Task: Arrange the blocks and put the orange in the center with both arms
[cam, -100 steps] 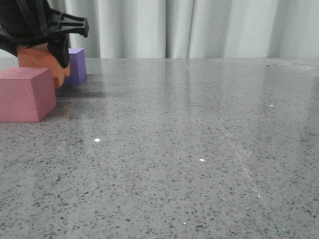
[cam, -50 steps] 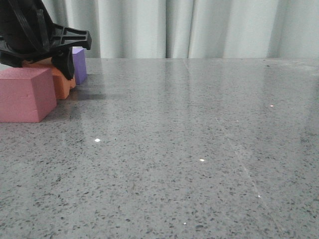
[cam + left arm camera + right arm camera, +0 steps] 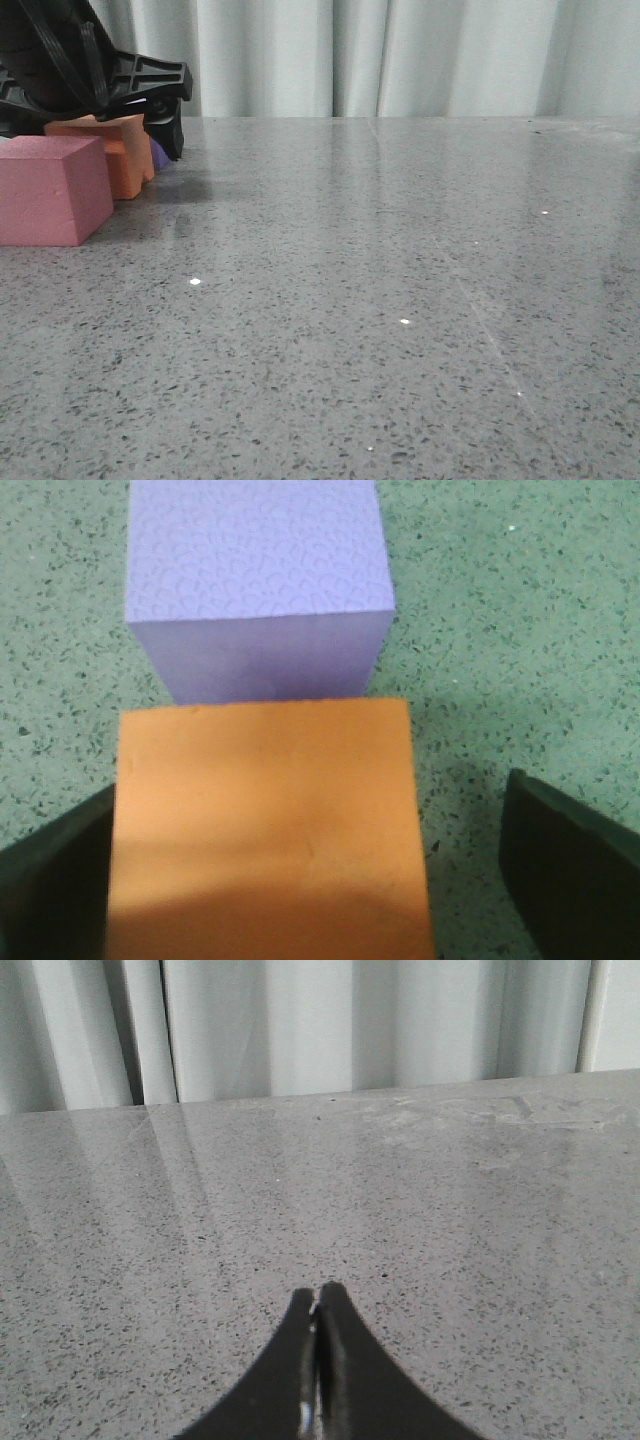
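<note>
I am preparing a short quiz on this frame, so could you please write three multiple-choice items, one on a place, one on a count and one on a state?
1. Where does the orange cube sit?
A. Between the pink-red cube and the purple cube
B. Alone at the table's right edge
C. On top of the pink-red cube

2. How many foam cubes are in view?
A. Two
B. Three
C. Five

3. How do the left gripper fingers stand?
A. Pressed together
B. Spread, with a gap to the orange cube on one side
C. Clamped on the purple cube

Answers: 1 A, the front view shows pink-red in front and the left wrist view shows purple behind; 2 B, orange, purple and pink-red; 3 B, bare table shows beside the orange cube in the left wrist view.
</note>
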Action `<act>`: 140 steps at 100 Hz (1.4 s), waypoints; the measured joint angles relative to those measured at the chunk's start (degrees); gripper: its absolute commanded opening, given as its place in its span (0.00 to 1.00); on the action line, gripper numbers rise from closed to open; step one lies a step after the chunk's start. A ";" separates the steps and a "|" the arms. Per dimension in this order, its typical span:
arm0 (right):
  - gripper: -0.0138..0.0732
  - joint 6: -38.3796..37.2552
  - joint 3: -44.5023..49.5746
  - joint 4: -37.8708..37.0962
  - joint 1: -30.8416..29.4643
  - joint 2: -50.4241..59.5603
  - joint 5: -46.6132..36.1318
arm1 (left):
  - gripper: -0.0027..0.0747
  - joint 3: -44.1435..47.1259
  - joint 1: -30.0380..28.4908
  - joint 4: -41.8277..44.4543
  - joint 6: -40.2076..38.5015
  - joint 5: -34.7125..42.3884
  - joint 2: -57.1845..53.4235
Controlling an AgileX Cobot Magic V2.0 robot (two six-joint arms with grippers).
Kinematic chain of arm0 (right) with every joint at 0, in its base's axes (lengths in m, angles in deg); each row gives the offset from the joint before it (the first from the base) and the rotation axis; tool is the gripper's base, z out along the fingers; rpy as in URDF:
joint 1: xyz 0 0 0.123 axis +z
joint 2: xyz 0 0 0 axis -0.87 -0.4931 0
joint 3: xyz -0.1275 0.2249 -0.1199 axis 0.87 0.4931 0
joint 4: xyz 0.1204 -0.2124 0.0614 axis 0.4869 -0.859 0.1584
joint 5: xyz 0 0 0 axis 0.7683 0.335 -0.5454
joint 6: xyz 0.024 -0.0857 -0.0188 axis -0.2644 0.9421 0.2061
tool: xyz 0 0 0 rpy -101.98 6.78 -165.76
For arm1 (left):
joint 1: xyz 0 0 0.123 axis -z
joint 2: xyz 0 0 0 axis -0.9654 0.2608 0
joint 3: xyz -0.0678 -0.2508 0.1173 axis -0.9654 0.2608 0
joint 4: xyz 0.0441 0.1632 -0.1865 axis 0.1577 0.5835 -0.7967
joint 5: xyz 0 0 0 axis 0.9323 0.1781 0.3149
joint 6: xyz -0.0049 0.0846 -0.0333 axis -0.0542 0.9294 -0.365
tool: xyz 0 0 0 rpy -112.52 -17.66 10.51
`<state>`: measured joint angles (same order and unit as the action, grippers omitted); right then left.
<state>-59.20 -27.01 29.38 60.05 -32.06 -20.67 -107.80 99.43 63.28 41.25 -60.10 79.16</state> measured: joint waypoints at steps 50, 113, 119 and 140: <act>0.08 0.00 0.00 0.00 0.00 0.00 0.00 | 0.94 0.00 0.00 1.41 0.43 -3.87 -15.05; 0.08 0.00 0.00 0.00 0.00 0.00 0.00 | 0.01 23.93 0.00 5.68 4.82 -3.38 -48.61; 0.08 0.00 0.00 0.00 0.00 0.00 0.00 | 0.01 27.19 0.00 5.91 4.82 -2.95 -52.50; 0.08 0.00 0.00 0.00 0.00 0.00 0.00 | 0.01 36.99 0.00 6.51 4.82 -2.82 -64.49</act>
<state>-59.20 -27.01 29.38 60.05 -32.06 -20.67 -70.81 99.43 69.80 46.07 -62.92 14.67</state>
